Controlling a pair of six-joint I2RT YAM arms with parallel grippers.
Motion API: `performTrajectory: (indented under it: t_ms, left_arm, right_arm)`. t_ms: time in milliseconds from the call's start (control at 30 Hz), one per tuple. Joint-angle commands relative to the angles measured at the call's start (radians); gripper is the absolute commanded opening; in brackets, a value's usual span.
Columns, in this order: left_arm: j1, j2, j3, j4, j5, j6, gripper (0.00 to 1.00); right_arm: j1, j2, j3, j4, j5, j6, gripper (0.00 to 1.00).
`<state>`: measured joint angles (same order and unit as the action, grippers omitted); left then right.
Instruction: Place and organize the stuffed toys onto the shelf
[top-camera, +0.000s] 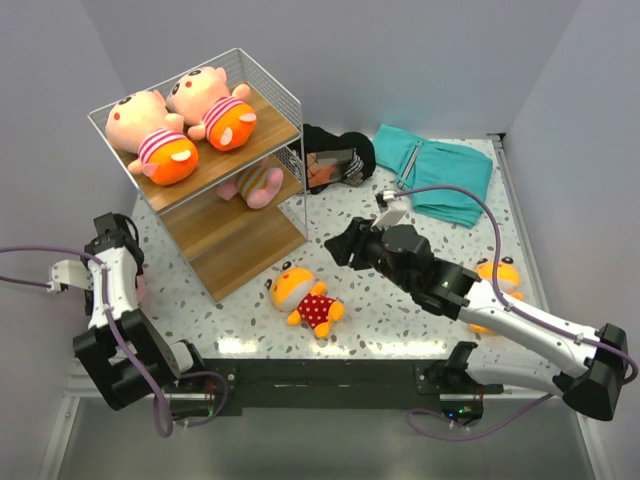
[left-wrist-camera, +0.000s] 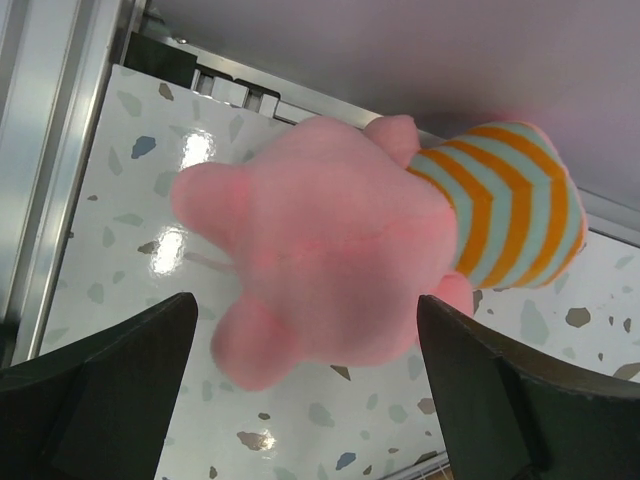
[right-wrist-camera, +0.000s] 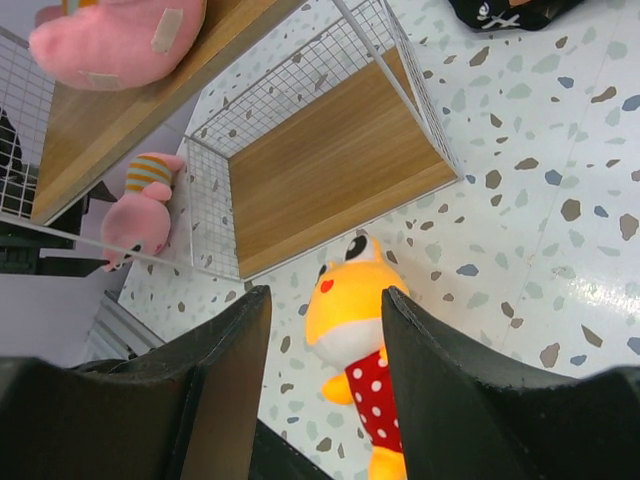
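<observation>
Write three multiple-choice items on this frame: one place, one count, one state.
1. The polka-dot toy lies: A) on the table B) on a board C) in a gripper.
2. Toys on the top board of the shelf: A) one B) four C) two.
3. Right gripper: A) shut on a toy B) open, empty C) out of view.
A: it lies on the speckled surface before the shelf. C: two pink toys lie side by side. B: its fingers stand apart, nothing between.
</observation>
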<state>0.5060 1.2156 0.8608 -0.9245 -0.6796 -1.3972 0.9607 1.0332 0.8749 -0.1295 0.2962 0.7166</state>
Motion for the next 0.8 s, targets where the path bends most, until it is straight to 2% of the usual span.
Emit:
performTrajectory:
  t_ms: [0, 133, 267, 300, 367, 400, 467, 500, 567, 767]
  left_arm:
    - [0.012, 0.045, -0.046, 0.059, -0.003, -0.075, 0.95]
    - [0.016, 0.059, -0.08, 0.065, 0.002, -0.108, 0.9]
    - [0.016, 0.053, -0.126, 0.145, 0.0, -0.088, 0.84]
    - [0.017, 0.042, -0.129, 0.153, 0.003, -0.08, 0.69]
    - [0.017, 0.027, -0.118, 0.142, 0.002, -0.085, 0.48]
    - [0.016, 0.007, -0.109, 0.13, -0.017, -0.089, 0.31]
    - [0.016, -0.014, -0.059, 0.089, -0.04, -0.088, 0.18]
    - [0.014, -0.034, -0.034, 0.072, -0.063, -0.082, 0.07]
    - [0.016, -0.053, 0.042, 0.018, -0.083, -0.077, 0.0]
    - [0.017, -0.148, 0.228, -0.007, -0.109, 0.035, 0.0]
  right_arm:
    - [-0.004, -0.021, 0.027, 0.001, 0.012, -0.011, 0.52]
    - [-0.002, -0.013, 0.033, -0.012, 0.006, -0.008, 0.52]
    - [-0.002, -0.019, 0.026, -0.001, 0.004, -0.005, 0.52]
    - [-0.002, -0.019, 0.026, -0.001, 0.004, -0.005, 0.52]
    - [-0.002, -0.018, 0.027, -0.002, 0.004, -0.003, 0.52]
    - [-0.004, -0.019, 0.032, -0.005, 0.003, -0.006, 0.52]
    - [-0.002, -0.019, 0.036, -0.01, 0.006, -0.008, 0.52]
    - [-0.004, -0.022, 0.038, -0.012, 0.003, -0.009, 0.52]
    - [-0.002, -0.028, 0.039, -0.01, 0.007, -0.011, 0.52]
    - [-0.002, -0.058, 0.045, -0.016, 0.033, -0.025, 0.52]
